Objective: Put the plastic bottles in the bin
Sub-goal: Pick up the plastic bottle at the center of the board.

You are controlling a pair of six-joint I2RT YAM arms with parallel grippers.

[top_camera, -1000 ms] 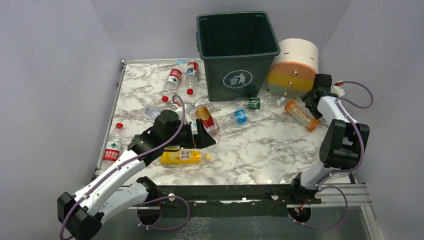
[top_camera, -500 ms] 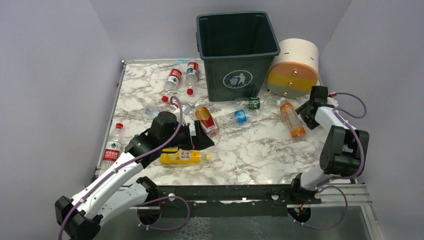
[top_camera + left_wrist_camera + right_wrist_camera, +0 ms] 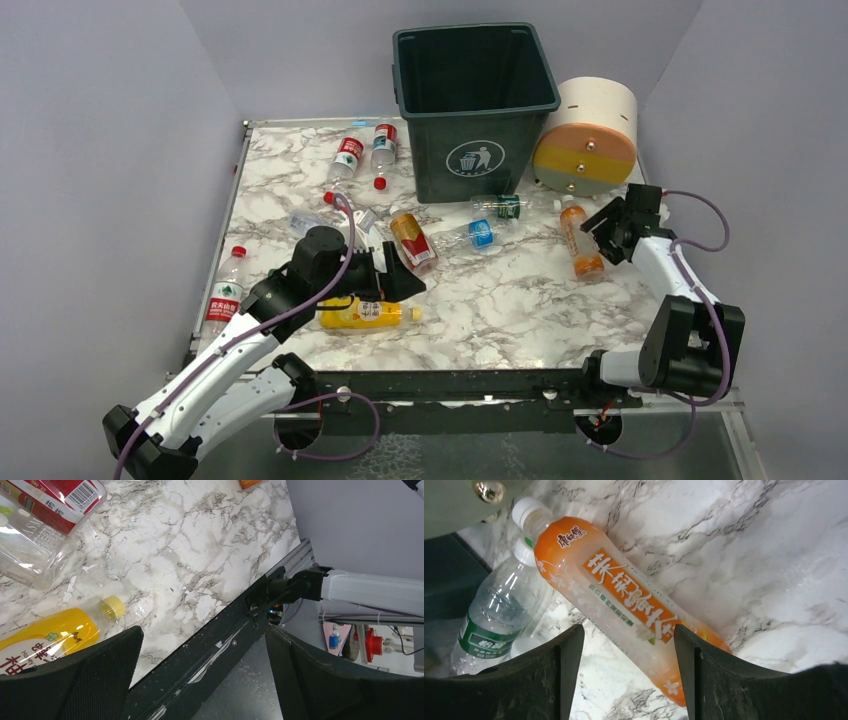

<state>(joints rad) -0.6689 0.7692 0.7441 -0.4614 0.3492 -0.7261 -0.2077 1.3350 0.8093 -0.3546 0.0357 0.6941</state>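
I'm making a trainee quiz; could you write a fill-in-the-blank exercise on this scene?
1. The bottle that the open right tool frames is coloured ____.
2. The bin shows a ____ litter symbol on its front.
3. The yellow bottle lies on its ____.
Missing words: orange; white; side.

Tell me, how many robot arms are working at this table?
2. The left arm extends from the near left toward the yellow bottle; the right arm extends from the near right toward the orange bottle. None seems hidden.
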